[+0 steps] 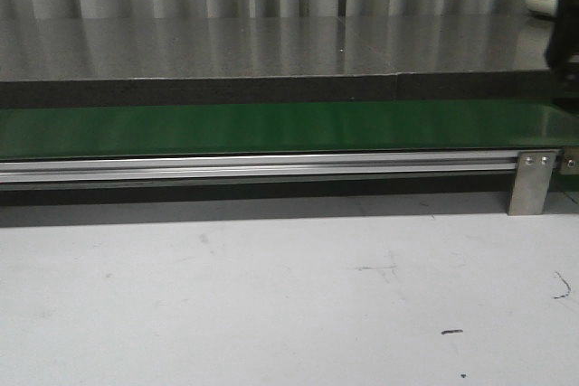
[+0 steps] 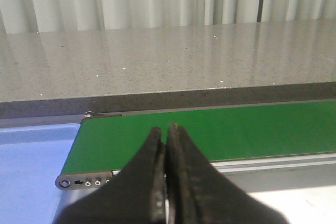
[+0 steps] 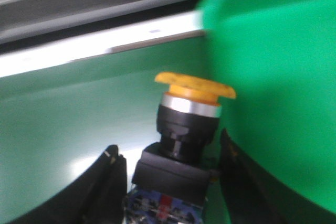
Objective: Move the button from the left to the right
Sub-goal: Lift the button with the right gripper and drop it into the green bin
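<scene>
The right tool (image 3: 170, 174) stands open astride the button (image 3: 184, 145), its fingers not clearly touching the black body over the green belt (image 3: 63, 124), while the left tool (image 2: 167, 182) is closed on nothing above the belt's left end.

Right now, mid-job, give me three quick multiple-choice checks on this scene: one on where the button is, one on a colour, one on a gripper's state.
1. Where is the button?
A. between the right gripper's fingers
B. on the grey counter
C. by the left gripper

2. What colour is the button's cap?
A. red
B. orange-yellow
C. blue

3. How does the left gripper stand?
A. wide open
B. shut on the button
C. fingers together, nothing between them

Answers: 1 A, the right wrist view shows the black body between both fingers, though contact is unclear. 2 B, the cap above the silver ring is orange-yellow. 3 C, the left wrist view shows the fingers meeting over the green belt.
</scene>
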